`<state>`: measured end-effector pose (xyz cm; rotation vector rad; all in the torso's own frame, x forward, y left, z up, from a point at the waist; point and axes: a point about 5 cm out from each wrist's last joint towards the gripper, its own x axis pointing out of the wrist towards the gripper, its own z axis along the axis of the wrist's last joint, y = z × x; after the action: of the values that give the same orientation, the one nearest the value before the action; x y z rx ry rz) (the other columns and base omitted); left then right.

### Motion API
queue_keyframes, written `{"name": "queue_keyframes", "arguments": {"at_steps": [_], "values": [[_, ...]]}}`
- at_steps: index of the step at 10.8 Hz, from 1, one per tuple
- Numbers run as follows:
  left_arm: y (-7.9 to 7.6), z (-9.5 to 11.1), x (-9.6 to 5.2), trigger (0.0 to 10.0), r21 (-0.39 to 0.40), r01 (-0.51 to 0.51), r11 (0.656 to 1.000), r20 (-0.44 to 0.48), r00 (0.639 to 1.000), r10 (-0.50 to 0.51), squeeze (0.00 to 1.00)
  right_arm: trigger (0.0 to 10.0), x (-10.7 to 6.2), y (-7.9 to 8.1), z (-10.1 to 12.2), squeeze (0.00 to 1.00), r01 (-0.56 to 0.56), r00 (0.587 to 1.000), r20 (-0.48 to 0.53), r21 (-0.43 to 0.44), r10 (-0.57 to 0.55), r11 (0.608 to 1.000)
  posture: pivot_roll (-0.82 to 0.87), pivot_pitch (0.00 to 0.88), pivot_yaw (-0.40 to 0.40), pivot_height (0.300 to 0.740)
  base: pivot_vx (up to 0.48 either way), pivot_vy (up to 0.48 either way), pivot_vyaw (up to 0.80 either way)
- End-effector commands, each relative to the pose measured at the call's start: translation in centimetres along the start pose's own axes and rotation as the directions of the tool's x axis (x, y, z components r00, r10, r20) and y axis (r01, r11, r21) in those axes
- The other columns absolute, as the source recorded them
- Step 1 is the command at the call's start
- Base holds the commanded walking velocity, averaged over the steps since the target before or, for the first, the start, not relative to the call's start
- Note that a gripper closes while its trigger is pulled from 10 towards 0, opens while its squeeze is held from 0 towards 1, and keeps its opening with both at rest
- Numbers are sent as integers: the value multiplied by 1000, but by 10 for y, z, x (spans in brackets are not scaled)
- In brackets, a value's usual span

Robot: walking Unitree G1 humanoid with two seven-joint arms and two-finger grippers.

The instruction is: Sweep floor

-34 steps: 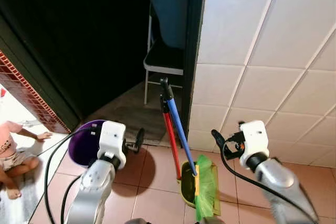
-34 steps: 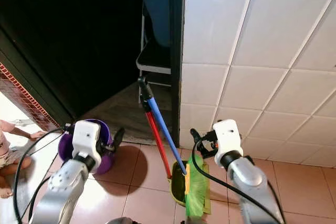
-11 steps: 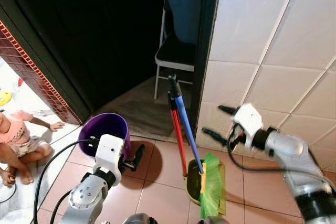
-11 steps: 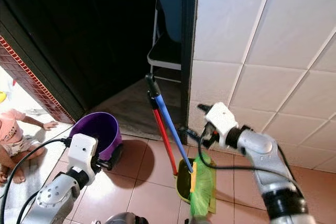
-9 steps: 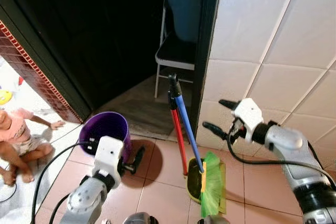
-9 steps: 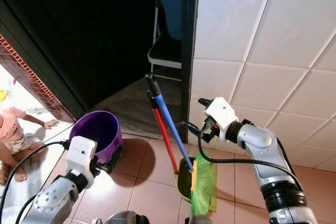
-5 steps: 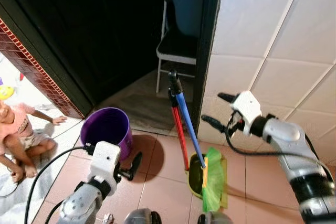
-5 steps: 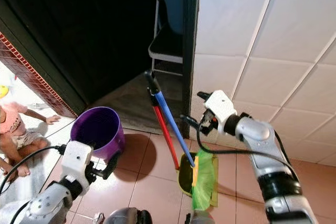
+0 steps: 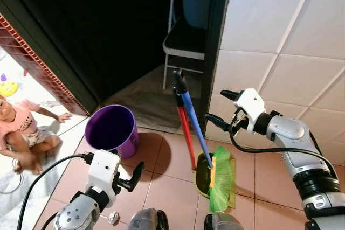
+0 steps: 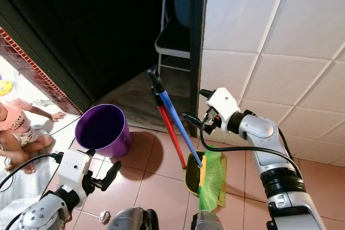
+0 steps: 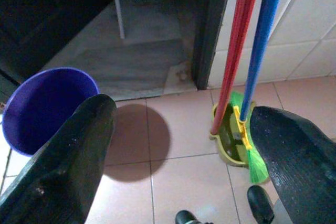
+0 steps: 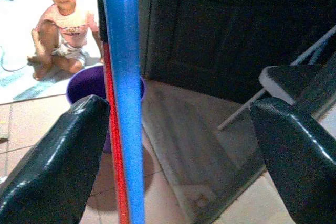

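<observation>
right claw (image 10: 193,107) closer to broom handle (image 10: 175,125), fingers spread

Right tool (image 9: 217,106): fingers spread, blue broom handle (image 9: 192,121) between them in the wrist view, untouched. Red dustpan handle (image 9: 185,130) just beside the blue one. Tiled wall (image 9: 280,52) and dark door frame (image 9: 215,41) close behind. Purple bucket (image 9: 110,131) stands left. Bare floor tiles (image 9: 161,187) between bucket and dustpan (image 9: 204,176). Seated person (image 9: 21,133) far left.
</observation>
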<state>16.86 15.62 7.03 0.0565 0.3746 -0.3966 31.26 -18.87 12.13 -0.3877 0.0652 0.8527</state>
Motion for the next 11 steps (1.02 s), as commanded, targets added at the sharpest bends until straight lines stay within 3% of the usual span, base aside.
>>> {"name": "queue_keyframes", "arguments": {"at_steps": [1, 3, 4, 5, 6, 7, 8, 11], "values": [[4, 0, -5, 10000, 8, -12, 1000, -17, 1000, 12, 0, 10000, 5, 4, 3, 0, -49, 999, 14, -3, 49, 999, 56, 144, 128, 740, 0, 0, 0], [3, 0, -5, 10000, 7, -6, 1000, -21, 1000, 6, 0, 10000, 4, 6, 3, 0, -89, 996, 18, 23, 89, 996, 54, 144, 129, 740, 0, 0, 0], [2, -1, -4, 10000, 7, -3, 1000, -22, 1000, 3, 0, 10000, 5, 9, 4, 439, -105, 994, 20, 33, 104, 994, 52, 140, 128, 740, 0, 0, 0], [2, -1, -4, 10000, 6, -2, 1000, -22, 1000, 2, 0, 10000, 5, 8, 3, 1000, -105, 994, 19, 31, 105, 994, 51, 137, 127, 740, 0, 0, 0], [2, -1, -3, 10000, 5, -2, 1000, -22, 1000, 2, 0, 10000, 6, 8, 3, 1000, -92, 996, 16, 8, 92, 996, 51, 130, 126, 740, 0, 0, 0], [2, -1, -3, 10000, 5, -2, 1000, -23, 1000, 2, 0, 10000, 7, 8, 3, 278, -93, 996, 15, 3, 93, 996, 52, 130, 128, 740, 0, 0, 0], [2, -1, -4, 10000, 6, 0, 1000, -24, 1000, 0, 0, 10000, 9, 8, 4, 0, -96, 995, 16, 1, 96, 995, 55, 131, 131, 740, 0, 0, 0], [3, -1, -8, 10000, 9, 1, 1000, -34, 999, -1, 0, 10000, 17, 8, 5, 0, -106, 994, 23, -3, 106, 994, 68, 139, 136, 740, 0, 0, 0]]}}
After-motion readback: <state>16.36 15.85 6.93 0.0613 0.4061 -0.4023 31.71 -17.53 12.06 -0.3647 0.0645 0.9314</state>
